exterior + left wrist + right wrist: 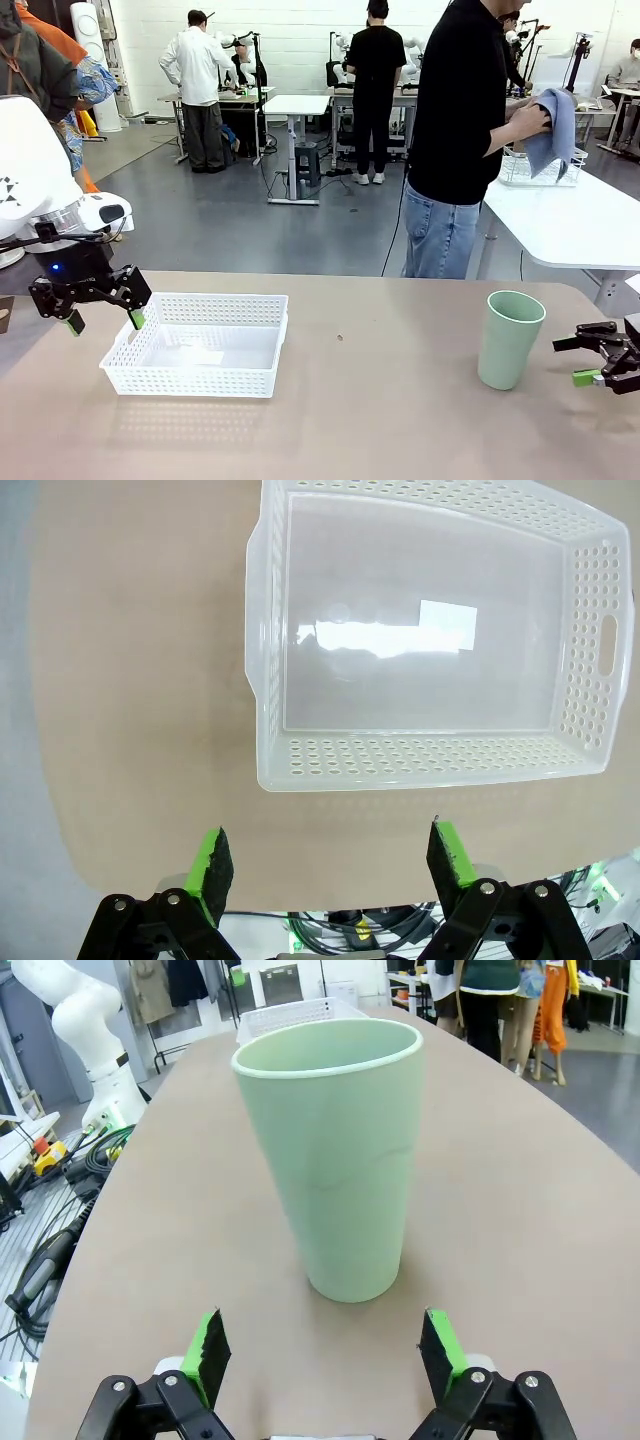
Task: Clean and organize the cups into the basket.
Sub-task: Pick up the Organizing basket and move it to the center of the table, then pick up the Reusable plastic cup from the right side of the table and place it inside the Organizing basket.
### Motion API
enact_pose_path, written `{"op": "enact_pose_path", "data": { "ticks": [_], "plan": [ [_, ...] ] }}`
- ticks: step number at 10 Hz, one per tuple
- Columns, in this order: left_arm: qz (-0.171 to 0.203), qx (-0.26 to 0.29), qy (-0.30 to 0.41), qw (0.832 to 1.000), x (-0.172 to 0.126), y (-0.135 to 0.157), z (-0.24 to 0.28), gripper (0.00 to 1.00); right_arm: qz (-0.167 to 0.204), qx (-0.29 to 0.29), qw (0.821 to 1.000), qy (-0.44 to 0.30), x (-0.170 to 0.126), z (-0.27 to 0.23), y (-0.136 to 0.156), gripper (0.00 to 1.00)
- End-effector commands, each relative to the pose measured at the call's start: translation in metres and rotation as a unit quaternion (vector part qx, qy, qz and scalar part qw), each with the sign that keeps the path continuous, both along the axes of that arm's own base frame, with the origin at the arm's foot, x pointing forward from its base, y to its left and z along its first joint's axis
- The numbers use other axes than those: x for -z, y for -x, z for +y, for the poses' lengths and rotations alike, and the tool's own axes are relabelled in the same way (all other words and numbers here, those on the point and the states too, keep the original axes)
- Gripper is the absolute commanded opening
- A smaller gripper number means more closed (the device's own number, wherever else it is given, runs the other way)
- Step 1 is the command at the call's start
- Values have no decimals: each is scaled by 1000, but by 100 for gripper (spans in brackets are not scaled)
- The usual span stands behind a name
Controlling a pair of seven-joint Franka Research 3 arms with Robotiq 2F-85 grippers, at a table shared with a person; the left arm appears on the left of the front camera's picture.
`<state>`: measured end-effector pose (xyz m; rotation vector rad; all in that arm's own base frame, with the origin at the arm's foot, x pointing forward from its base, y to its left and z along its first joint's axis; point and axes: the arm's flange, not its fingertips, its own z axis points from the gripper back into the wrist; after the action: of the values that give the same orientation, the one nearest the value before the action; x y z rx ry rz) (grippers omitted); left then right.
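- Both jaws stand wide with nothing in them. The left gripper (105, 320) hangs at the basket's near-left corner, and the right gripper (578, 361) lies level with the table, pointing at the mint cup (510, 340).
- Read the table (380, 430) in the front view as a dial with 12 at the far edge. The basket (200, 385) sits at 9 o'clock with no cup in it, and the mint cup stands upright at 3 o'clock, well apart from it.
- In the right wrist view the cup (335, 1160) stands dead ahead at 12, just beyond the green pads (208, 1345) and not yet between them.
- The step in hand looks like the reach for the cup. Ease straight forward so both pads pass its sides evenly, and close around its lower half, where the taper makes it narrower.
- A push from one pad first could tip or skid the tall cup, so keep it centred.
- Lay it lengthwise in the basket, leaving room alongside for more.
- At 1 o'clock the person's hands (528, 118) work a blue cloth (558, 125). I cannot tell what it wraps.
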<state>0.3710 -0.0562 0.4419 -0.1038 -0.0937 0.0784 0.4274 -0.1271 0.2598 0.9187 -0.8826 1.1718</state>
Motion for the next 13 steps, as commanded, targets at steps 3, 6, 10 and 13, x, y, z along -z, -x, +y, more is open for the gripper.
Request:
{"op": "enact_pose_path", "data": {
  "ticks": [3,6,10,13],
  "plan": [
    [0,0,0,1000,0,0,0,100,0,0,1000,0,0,0,0,100],
    [13,39,-50,998,8,14,8,100,-72,10,996,-47,1,19,-10,100],
    [31,11,-49,998,20,6,32,100,-57,-12,997,-50,6,37,-11,100],
    [38,18,-40,998,43,-7,37,100,-56,-9,997,-54,7,39,-13,100]
  ]
}}
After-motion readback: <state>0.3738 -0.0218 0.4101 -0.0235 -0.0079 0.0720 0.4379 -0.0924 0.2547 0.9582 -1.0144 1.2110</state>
